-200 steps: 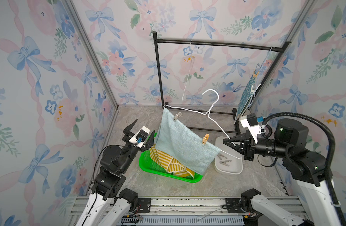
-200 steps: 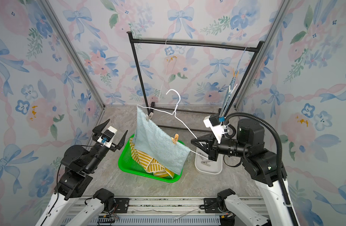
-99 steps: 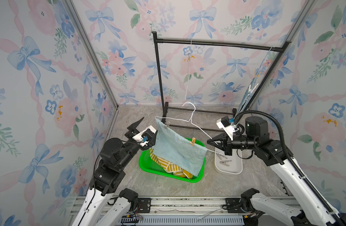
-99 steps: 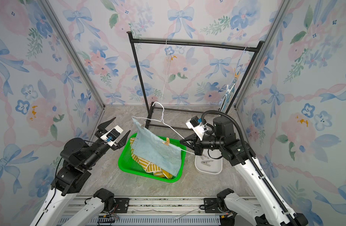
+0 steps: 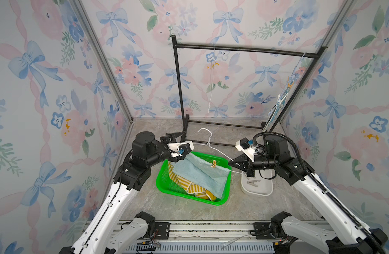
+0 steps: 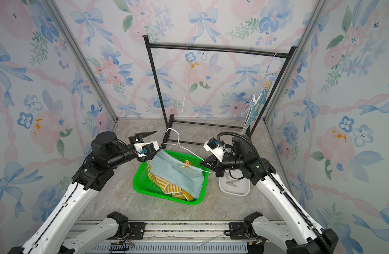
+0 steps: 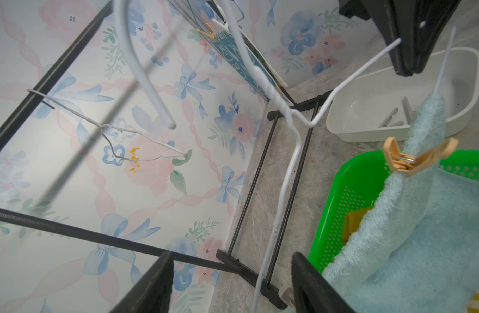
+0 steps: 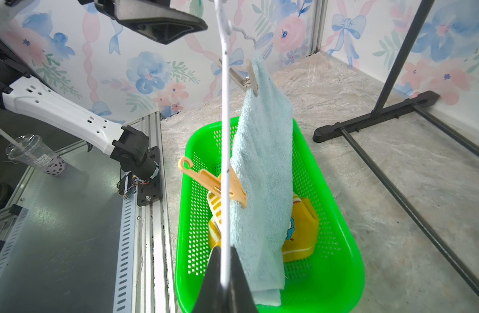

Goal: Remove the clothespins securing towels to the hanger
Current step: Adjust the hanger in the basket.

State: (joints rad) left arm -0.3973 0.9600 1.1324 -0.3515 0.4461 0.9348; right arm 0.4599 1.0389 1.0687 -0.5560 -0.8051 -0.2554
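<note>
Down over the green basket [image 5: 167, 190], the right claw [image 8: 225, 250] is clenched on one end of a white wire hanger [image 8: 226, 135], and the wire runs straight out from between its closed tips. A pale teal towel [image 5: 200, 173] hangs from that hanger. Its lower part sags into the basket on top of a yellow-and-white striped towel [image 5: 189, 187] lying there.

2 clips pin the teal towel to the wire: a tan clothespin [image 5: 213, 163] towards the right claw's end, and a paler clothespin [image 8: 246, 78] at the far end, up by the left claw [image 7: 231, 256]. The left claw is released and holds nothing, its 2 black fingers [image 7: 157, 287] standing well apart with the hanger's wire passing between them. From the left wrist view the paler clothespin sits just beside one finger, and I cannot tell whether they touch.

Beside the basket, on the right arm's side, a white tray [image 5: 261, 191] rests on the grey marbled surface [image 5: 189, 211] with grey clothespins [image 5: 254, 182] lying loose in it.

Further back a black rack [image 5: 244, 48] stands near the flowered wall. A bare wire hanger [image 5: 212, 77] dangles from its top bar, and at the bar's right end a blue patterned towel [image 6: 256, 105] hangs edge-on from another hanger, with a 3rd clothespin [image 6: 267, 83] clipped at its top
</note>
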